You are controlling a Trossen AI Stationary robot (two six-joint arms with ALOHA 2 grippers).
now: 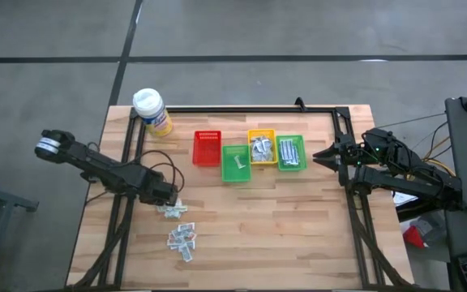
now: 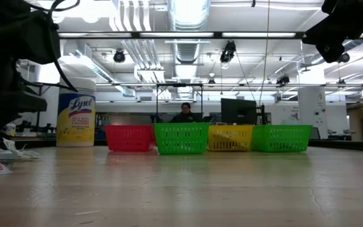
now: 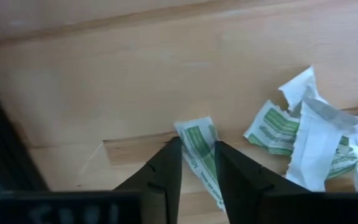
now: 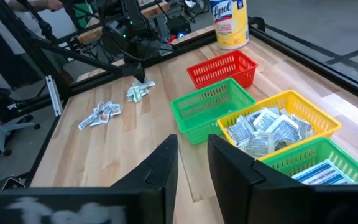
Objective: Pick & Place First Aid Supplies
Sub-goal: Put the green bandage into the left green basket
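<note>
Your left gripper (image 3: 196, 163) is down on the bench (image 1: 298, 227) near its left edge, and its two fingers (image 3: 160, 174) are closing around a green-printed sachet (image 3: 199, 149) that lies flat on the wood between them (the sachet's near end runs out of sight between the tips, so you cannot yet call it a firm hold). Just beside it sits a small heap of sachets (image 3: 316, 140), and a second loose heap of packets (image 1: 182, 241) lies nearer the front edge. Along the back half of the bench you have a row of four bins: the red bin (image 1: 207, 148), a green bin (image 1: 235, 162), the yellow bin (image 1: 262, 147) holding crinkly wrappers, and a second green bin (image 1: 291, 152) holding striped strips. A yellow bottle (image 1: 152, 112) stands at the back left corner. Your right gripper (image 4: 192, 163) waits raised by the right edge, fingers a little apart with nothing between them.
</note>
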